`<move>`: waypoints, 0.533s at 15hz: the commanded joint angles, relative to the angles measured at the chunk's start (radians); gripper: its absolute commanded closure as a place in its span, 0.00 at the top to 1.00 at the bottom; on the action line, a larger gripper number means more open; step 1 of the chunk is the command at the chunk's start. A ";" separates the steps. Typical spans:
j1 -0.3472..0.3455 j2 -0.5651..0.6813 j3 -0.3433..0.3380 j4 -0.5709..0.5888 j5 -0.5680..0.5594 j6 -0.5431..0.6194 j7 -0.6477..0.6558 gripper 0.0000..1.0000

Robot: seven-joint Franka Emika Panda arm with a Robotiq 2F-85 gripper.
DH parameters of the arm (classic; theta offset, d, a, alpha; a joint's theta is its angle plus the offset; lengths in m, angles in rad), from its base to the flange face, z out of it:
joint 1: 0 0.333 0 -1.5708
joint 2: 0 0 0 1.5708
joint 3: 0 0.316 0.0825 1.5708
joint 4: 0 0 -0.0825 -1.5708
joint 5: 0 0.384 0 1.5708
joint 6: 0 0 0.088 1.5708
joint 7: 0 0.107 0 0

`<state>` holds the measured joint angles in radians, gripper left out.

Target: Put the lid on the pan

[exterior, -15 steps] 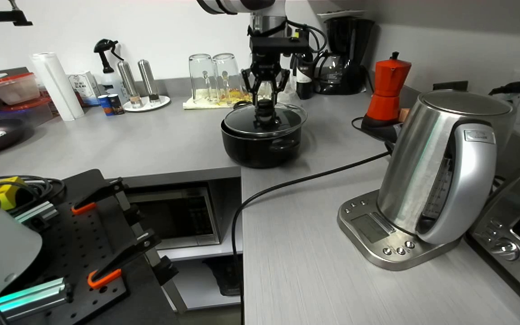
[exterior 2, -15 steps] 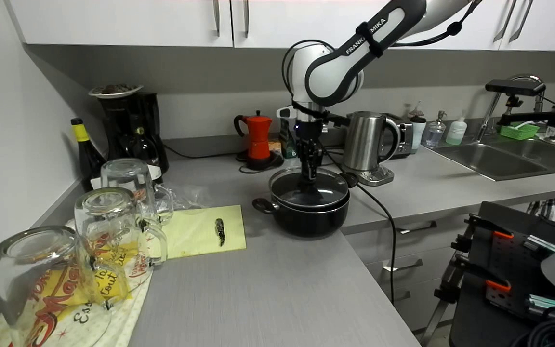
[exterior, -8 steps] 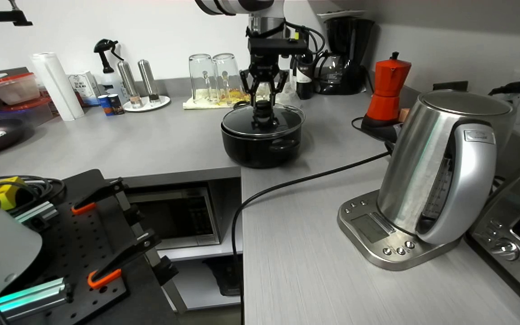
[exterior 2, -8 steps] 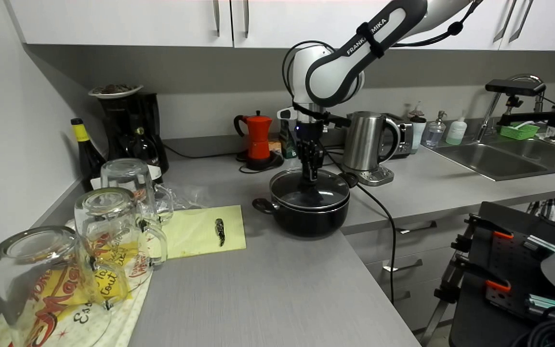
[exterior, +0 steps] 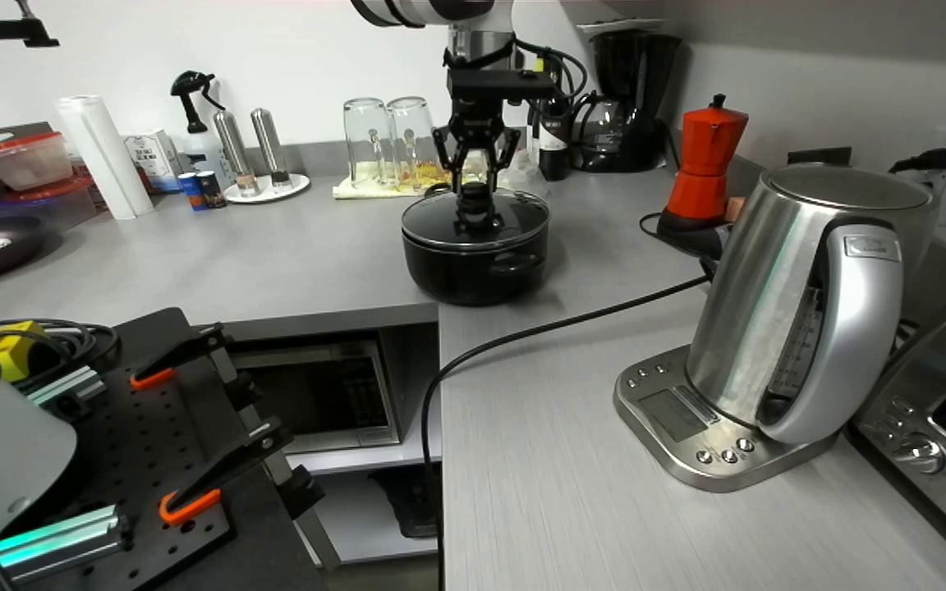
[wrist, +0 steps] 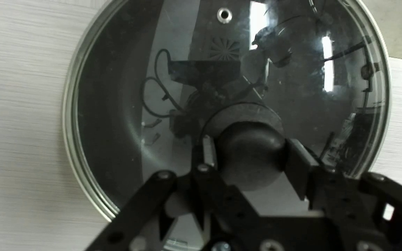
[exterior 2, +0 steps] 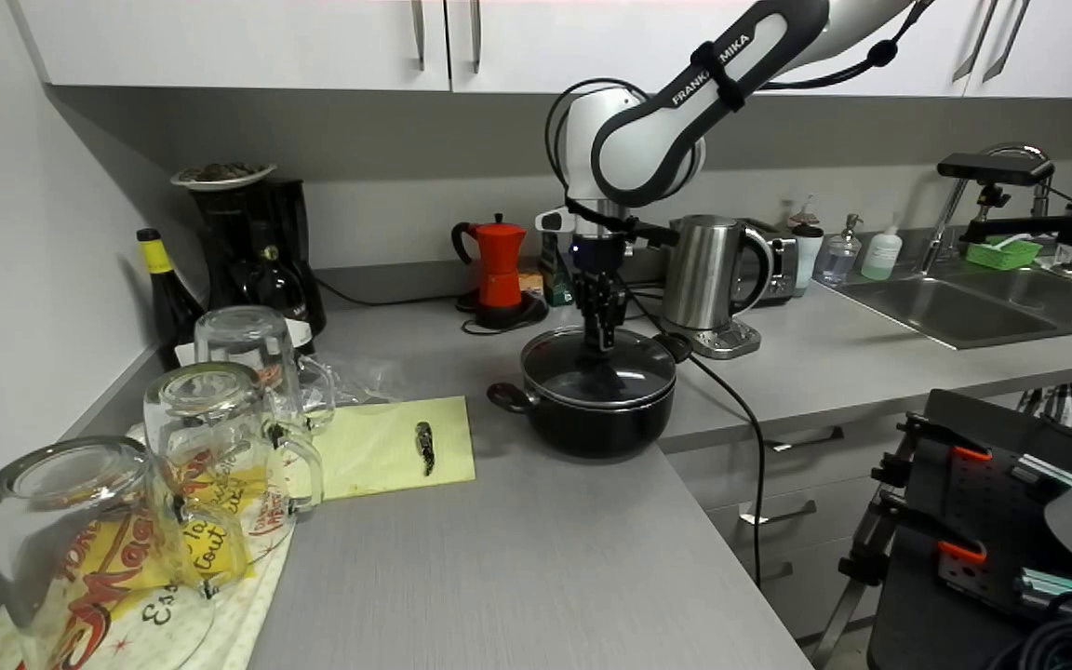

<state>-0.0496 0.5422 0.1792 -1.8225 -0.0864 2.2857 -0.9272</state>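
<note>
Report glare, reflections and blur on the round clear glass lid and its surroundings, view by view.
Wrist view: white glare bars and dark mirrored shapes on the glass lid, the black metal gripper slightly soft up close; in an exterior view, pale streaks of sheen along the tall silver steel kettle.

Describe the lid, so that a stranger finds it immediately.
On the grey counter, find the black pan. Covering it is the lid, its knob gripped by the end effector. Unlike the pan below, it is clear glass with a metal rim.
</note>
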 commanded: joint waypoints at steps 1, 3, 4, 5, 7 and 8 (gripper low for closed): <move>-0.005 -0.038 0.011 -0.035 0.036 0.007 -0.030 0.26; -0.006 -0.038 0.013 -0.036 0.038 0.008 -0.031 0.26; -0.005 -0.038 0.013 -0.037 0.038 0.008 -0.031 0.26; -0.005 -0.037 0.014 -0.038 0.038 0.008 -0.031 0.26; -0.005 -0.037 0.016 -0.041 0.040 0.008 -0.031 0.26; -0.005 -0.037 0.017 -0.043 0.042 0.007 -0.031 0.26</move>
<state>-0.0495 0.5384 0.1872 -1.8346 -0.0825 2.2883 -0.9272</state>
